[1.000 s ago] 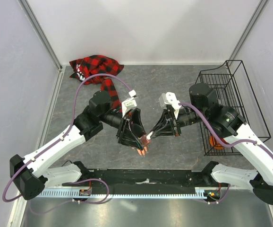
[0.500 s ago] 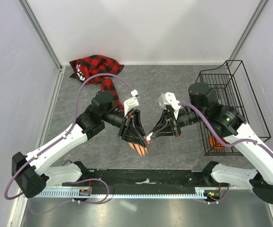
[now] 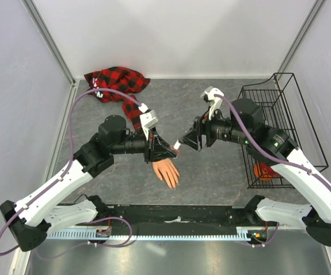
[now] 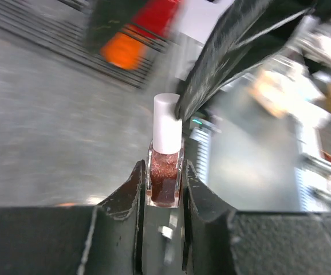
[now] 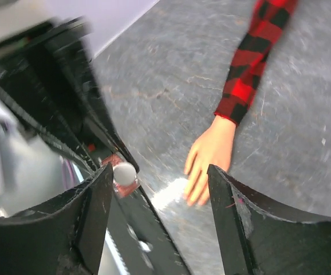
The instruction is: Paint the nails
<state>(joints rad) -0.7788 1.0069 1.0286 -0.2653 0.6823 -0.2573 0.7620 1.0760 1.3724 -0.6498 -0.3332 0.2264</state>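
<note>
Nails point(image 3: 173, 183) lay just near of the bottle point(image 4: 165, 177) clamped in our left gripper point(image 4: 164, 192), its white cap point(image 4: 168, 123) pointing right at our wide-open right gripper point(image 5: 157, 177).

Overhead view: bright, even, diffuse light; faint soft shadows beneath the arms point(image 3: 68, 177); sharp throughout. Left wrist view: bottle point(image 4: 165, 177) and left gripper point(image 4: 163, 172) in focus; background heavily smeared, orange and red patches unreadable. Right wrist view: motion blur at left, plaid sleeve point(image 5: 251, 63) softened, pale glare patch on the table point(image 5: 171, 86) beside the mannequin hand point(image 5: 208, 157)
</note>
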